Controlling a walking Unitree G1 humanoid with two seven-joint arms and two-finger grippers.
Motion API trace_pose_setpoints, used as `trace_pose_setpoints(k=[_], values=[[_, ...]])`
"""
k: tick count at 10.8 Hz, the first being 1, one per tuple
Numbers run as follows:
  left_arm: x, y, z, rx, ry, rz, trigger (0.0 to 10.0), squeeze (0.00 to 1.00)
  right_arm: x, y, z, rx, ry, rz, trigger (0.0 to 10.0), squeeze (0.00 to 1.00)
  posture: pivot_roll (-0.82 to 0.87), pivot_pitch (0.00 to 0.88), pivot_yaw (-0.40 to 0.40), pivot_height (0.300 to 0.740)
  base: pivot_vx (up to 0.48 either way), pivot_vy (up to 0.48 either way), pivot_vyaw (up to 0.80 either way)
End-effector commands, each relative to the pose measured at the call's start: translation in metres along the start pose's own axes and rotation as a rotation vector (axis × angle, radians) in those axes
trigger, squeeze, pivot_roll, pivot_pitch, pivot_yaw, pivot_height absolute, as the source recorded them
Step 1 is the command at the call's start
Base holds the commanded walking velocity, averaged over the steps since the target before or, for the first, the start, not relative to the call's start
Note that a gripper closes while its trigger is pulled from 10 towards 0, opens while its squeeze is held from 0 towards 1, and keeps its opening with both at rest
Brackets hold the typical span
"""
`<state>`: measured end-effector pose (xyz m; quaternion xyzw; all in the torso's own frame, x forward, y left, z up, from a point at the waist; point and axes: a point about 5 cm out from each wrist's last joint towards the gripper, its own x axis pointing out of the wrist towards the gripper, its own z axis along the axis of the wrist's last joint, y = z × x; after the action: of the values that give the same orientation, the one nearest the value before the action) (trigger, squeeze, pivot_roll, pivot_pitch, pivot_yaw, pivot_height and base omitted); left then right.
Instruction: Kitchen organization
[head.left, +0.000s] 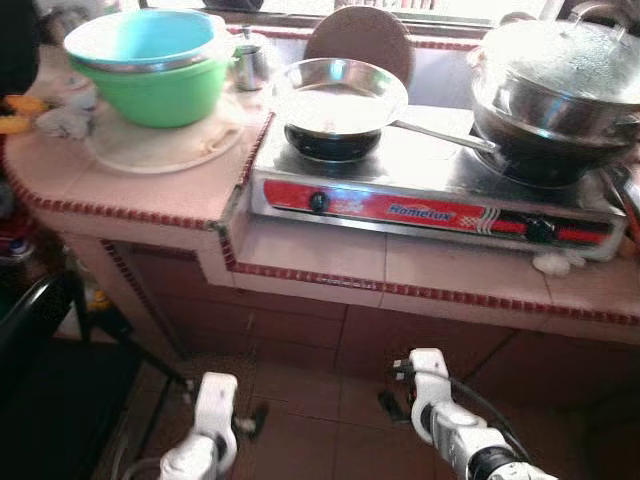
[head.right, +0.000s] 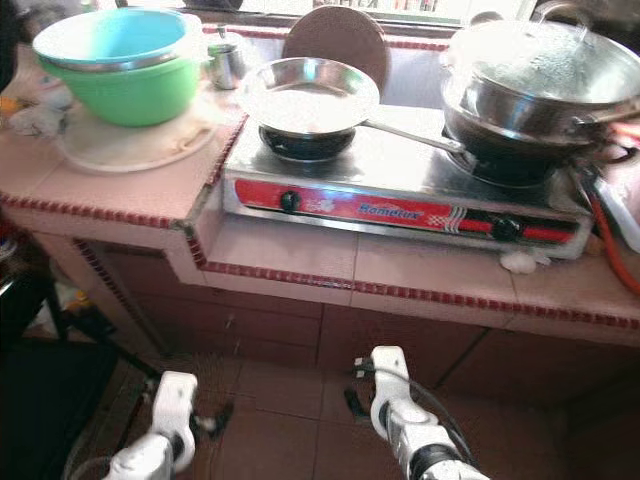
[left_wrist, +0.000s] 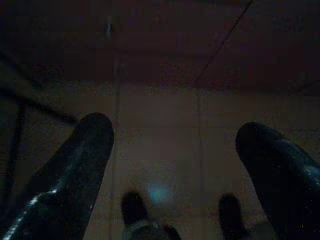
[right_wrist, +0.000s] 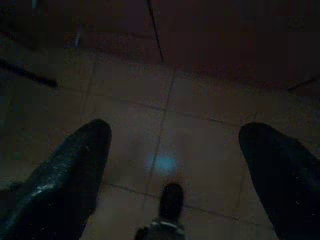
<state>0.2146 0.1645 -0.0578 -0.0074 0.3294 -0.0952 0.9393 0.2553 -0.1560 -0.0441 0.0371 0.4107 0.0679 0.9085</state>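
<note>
Both arms are moving at the bottom of the frame. The left pincer (left_wrist: 172, 170) and right pincer (right_wrist: 175, 170) are spread and hold nothing above the tiled floor (right_wrist: 200, 135). Above, on the tiled worktop (head.left: 320, 255), the gas stove (head.left: 430, 190) carries a steel pan (head.left: 335, 98) at centre and stacked pots (head.left: 560, 95) at upper right. Stacked bowls (head.left: 155, 65) stand at upper left.
</note>
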Motion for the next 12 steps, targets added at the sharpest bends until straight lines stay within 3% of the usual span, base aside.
trace_pose_setpoints(k=[1,3,5,6,7,9,10,11,12], values=[[-0.003,0.0,-0.002,0.031,-0.007,-0.016,10.0,0.0,-0.001,-0.005,0.005,0.034,-0.025,-0.003,10.0,0.0,-0.01,0.081,-0.002,0.74,0.0,0.0,-0.69],[-0.02,0.002,0.007,0.044,-0.121,0.011,10.0,0.0,-0.002,-0.007,0.018,0.048,-0.087,0.031,10.0,0.0,-0.01,0.089,0.011,0.74,0.0,0.0,-0.67],[-0.035,0.011,0.025,0.115,-0.243,0.159,10.0,0.0,-0.004,-0.008,0.036,0.051,-0.173,0.061,10.0,0.0,-0.01,0.096,0.01,0.74,0.0,0.0,-0.3],[-0.048,0.017,0.036,0.041,-0.332,0.178,10.0,0.0,-0.007,-0.008,0.048,0.023,-0.234,0.095,10.0,0.0,-0.01,0.1,0.006,0.74,0.0,0.0,0.0],[-0.06,0.018,0.047,0.023,-0.393,0.214,10.0,0.0,-0.013,-0.008,0.058,-0.011,-0.287,0.12,10.0,0.0,0.0,0.105,0.004,0.74,0.0,0.0,0.0],[-0.081,0.014,0.049,0.006,-0.428,0.25,10.0,0.0,-0.032,-0.014,0.069,-0.098,-0.403,0.09,10.0,0.0,-0.01,0.122,0.007,0.74,0.0,0.0,0.0],[-0.087,0.013,0.051,0.035,-0.443,0.243,10.0,0.0,-0.049,-0.017,0.076,-0.109,-0.474,0.07,10.0,0.0,-0.01,0.129,0.008,0.74,0.0,0.0,0.0],[-0.089,0.01,0.05,-0.005,-0.43,0.206,10.0,0.0,-0.061,-0.017,0.082,-0.112,-0.524,0.045,10.0,0.0,-0.02,0.132,0.008,0.74,0.0,0.0,0.0],[-0.09,0.01,0.055,0.038,-0.437,0.192,10.0,0.0,-0.073,-0.015,0.091,-0.141,-0.594,0.025,10.0,0.0,-0.02,0.138,0.007,0.74,0.0,0.0,0.0]])
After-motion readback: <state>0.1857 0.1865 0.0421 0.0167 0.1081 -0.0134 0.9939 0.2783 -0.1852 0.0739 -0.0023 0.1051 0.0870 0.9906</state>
